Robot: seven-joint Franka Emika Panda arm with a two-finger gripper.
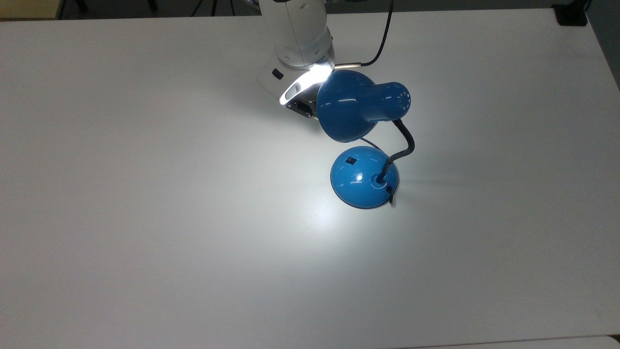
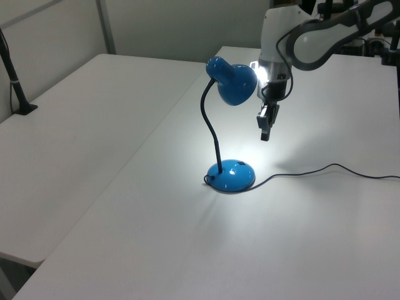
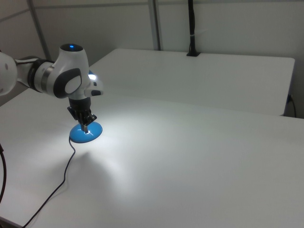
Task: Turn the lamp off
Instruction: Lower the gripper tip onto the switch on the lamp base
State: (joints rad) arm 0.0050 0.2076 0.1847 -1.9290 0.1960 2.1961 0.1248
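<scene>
A white table (image 1: pixel 145 242) was seen with a bright pool of light (image 1: pixel 310 213) cast on its middle, the surface greying toward the edges. In the left view a second white table (image 2: pixel 81 112) was set just beside it on the left view's left, a seam running between them. A black post (image 2: pixel 12 75) was clamped at its far left edge. Pale wall panels (image 3: pixel 228 23) with grey uprights (image 3: pixel 154 23) were seen behind the tables in the right view.

Lamp (image 2: pixel 231 125) on table (image 2: pixel 156 237), tool (image 2: pixel 265 128) beside.
</scene>
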